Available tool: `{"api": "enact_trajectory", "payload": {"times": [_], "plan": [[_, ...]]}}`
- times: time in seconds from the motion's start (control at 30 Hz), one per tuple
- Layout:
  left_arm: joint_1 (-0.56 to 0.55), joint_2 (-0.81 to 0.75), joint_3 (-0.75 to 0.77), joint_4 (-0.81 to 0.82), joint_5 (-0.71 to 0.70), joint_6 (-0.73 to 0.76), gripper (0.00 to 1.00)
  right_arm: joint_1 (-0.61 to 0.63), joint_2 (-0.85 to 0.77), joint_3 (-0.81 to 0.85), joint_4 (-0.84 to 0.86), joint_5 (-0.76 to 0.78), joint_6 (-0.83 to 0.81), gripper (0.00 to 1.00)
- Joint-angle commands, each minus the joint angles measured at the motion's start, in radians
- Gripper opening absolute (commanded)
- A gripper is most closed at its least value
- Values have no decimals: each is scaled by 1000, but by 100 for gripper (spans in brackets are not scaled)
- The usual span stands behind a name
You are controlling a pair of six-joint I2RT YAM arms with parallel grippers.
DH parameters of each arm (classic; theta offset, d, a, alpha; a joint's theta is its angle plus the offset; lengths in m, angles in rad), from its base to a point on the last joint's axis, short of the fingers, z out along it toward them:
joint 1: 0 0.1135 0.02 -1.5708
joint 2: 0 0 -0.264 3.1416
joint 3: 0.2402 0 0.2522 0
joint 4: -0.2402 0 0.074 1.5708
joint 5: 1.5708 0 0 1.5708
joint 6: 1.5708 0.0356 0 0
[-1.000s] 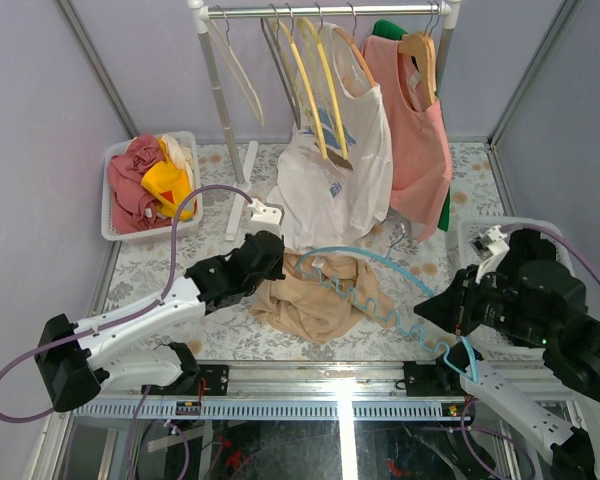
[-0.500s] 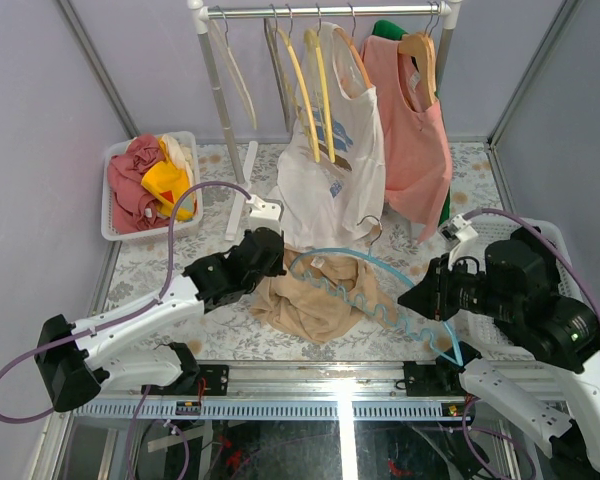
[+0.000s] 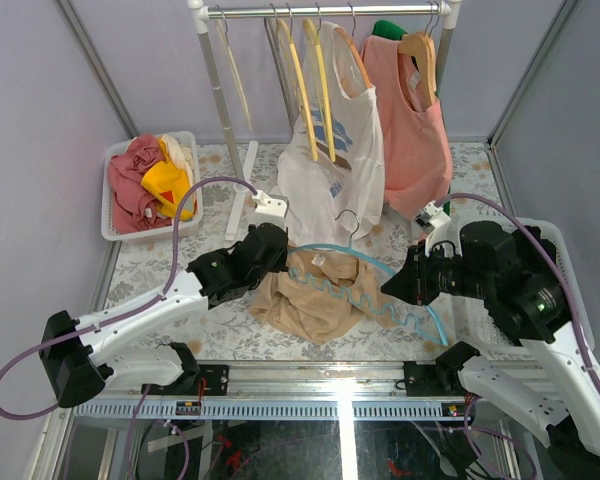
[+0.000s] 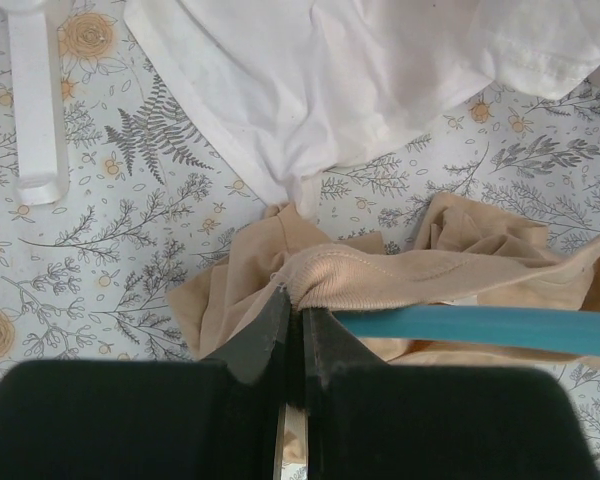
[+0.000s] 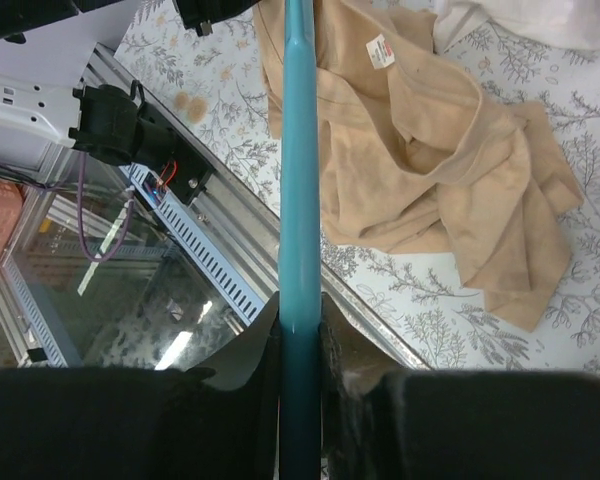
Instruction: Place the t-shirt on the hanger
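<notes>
Left end effector (image 4: 302,300): you had it pinched shut on the ribbed neck edge of the t-shirt (image 4: 450,265), holding that edge up off the bench (image 4: 100,250).
Right end effector (image 5: 300,312): you had it clamped on a straight blue bar of the hanger (image 5: 300,150), with the bar running out between the fingers.
T-shirt position: it lay crumpled on the floral bench between the two arms, just below the hem of the white printed shirt (image 3: 330,170). Its neck label faced up in the right wrist view.
Hanger position: it reached from the right end effector leftward across the t-shirt. Its far end came just beside the left pinch, and its metal hook stood up over the fabric.
Change: within the last second you swung the right arm inward and leftward. The hanger went with it, so the hook moved from right of the t-shirt to over its upper edge. The left arm crept slightly toward the rack.
Meaning: the hanger tip now met the lifted neck opening, so threading looked ready to begin. Whether the tip was already inside the neck could not be told.
Watch: the thin neck pinch could slip if the hanger pushed against it.
</notes>
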Motion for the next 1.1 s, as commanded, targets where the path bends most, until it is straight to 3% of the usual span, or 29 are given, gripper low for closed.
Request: {"api": "enact_trajectory", "payload": {"times": [0.0, 0.5, 0.7, 0.83, 0.97, 1.07], "plan": [[5, 10, 53, 7, -36, 28, 0, -3, 8, 20, 121, -15, -37, 0], [6, 6, 65, 25, -31, 49, 0, -4, 69, 30, 98, 35, -139, 0], [16, 26, 77, 37, 34, 81, 0, -4, 120, 82, 105, 21, -165, 0], [45, 55, 102, 32, 87, 98, 0, -3, 106, 26, 158, 17, -124, 0], [64, 115, 192, -31, 165, 47, 0, -3, 108, -21, 162, 63, -123, 0], [63, 201, 318, -110, 172, 20, 0, -3, 180, 48, 135, 59, -126, 0]]}}
